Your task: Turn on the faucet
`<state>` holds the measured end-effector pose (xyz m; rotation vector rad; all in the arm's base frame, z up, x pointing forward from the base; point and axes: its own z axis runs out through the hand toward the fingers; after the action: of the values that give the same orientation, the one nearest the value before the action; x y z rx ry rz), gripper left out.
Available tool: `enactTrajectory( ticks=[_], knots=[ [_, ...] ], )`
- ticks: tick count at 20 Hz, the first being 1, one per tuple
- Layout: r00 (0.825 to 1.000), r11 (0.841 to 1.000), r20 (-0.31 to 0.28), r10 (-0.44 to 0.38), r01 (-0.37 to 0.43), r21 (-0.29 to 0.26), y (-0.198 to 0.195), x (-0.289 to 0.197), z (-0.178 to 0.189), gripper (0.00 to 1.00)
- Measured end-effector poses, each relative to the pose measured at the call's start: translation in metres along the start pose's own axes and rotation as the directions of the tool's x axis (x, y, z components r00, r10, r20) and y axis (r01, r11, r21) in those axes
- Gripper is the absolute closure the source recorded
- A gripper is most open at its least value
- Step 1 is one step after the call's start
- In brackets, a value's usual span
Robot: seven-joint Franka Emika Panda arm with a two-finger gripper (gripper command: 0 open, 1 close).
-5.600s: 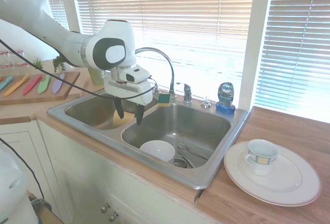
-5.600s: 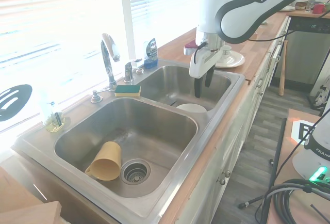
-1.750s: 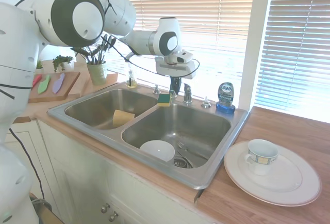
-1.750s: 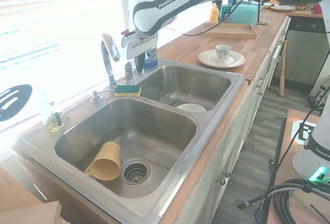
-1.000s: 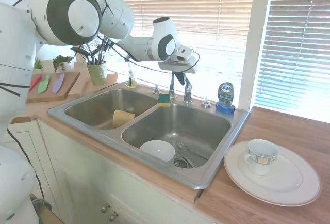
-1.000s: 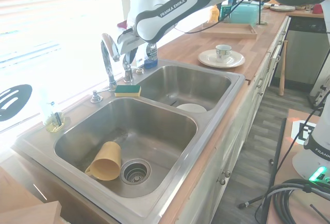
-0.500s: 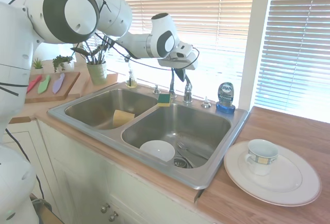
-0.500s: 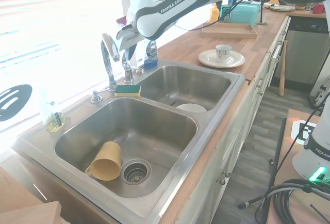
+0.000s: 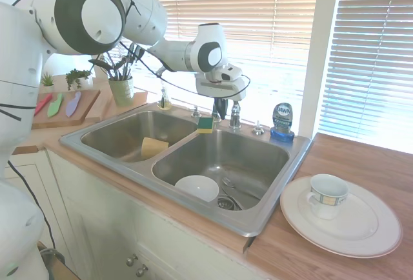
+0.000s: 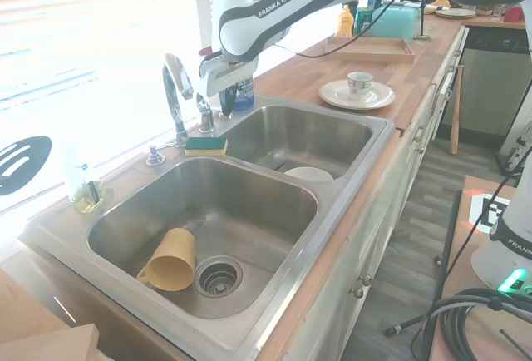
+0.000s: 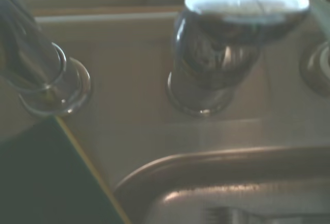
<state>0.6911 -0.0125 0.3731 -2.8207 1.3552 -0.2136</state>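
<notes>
The faucet's arched chrome spout [image 10: 174, 95] rises at the back rim between the two basins; in the first exterior view only its base [image 9: 215, 118] shows, behind the gripper. Its short lever handle [image 9: 235, 117] [image 10: 205, 116] stands just beside the spout. My gripper [image 9: 220, 111] [image 10: 225, 108] hangs upright and shut with nothing in it, its tips low beside the handle, between handle and spout in the first exterior view. The wrist view looks down on the handle [image 11: 216, 64] and the spout's base [image 11: 49, 82]. No water shows at the spout.
A green-and-yellow sponge [image 9: 205, 124] [image 10: 205, 145] lies on the divider below the gripper. A small chrome cap [image 9: 257, 129] and a blue soap bottle [image 9: 282, 122] stand beyond the handle. A white bowl [image 9: 197, 188] sits in one basin, a yellow cup [image 10: 170, 259] in the other.
The gripper was tilted above the handle half a second ago. It has swung back upright and come down beside the handle. No water has appeared.
</notes>
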Motion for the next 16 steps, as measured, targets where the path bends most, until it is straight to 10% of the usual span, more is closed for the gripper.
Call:
enactTrajectory(
  ticks=[16],
  knots=[
    [0.994,0.997,0.09,-0.057,0.061,-0.042,0.117,-0.113,-0.06,1.0]
  ],
)
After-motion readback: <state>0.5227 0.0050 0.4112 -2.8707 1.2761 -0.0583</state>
